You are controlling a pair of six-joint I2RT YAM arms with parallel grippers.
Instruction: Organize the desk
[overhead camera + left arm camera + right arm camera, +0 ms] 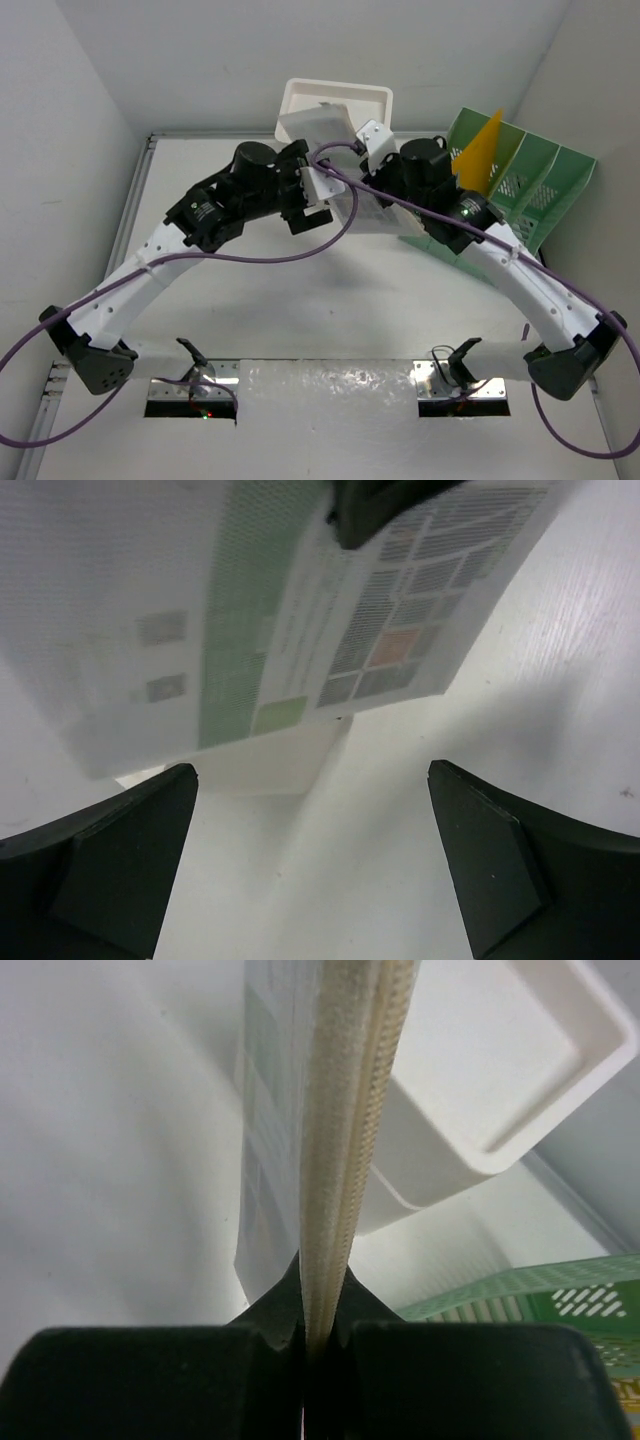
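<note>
The desk (250, 310) is a white tabletop with a thin metal rim. My right gripper (371, 174) reaches to the back centre and is shut on the beige zipper edge of a translucent mesh pouch (315, 125). The right wrist view shows the jaws of that gripper (318, 1332) clamped on the pouch (345, 1110), seen edge-on above the desk (100, 1160). My left gripper (312, 205) is open and empty just left of it. In the left wrist view the left gripper (312, 860) is high over the desk (520, 680), with the pouch (250, 610) and its printed sheet hanging ahead.
A white drawer box (340, 100) stands at the back centre, also in the right wrist view (500, 1070). A green slotted file rack (525, 185) with a yellow folder (480, 150) stands at the back right. A pale translucent sheet (372, 210) shows under the right wrist.
</note>
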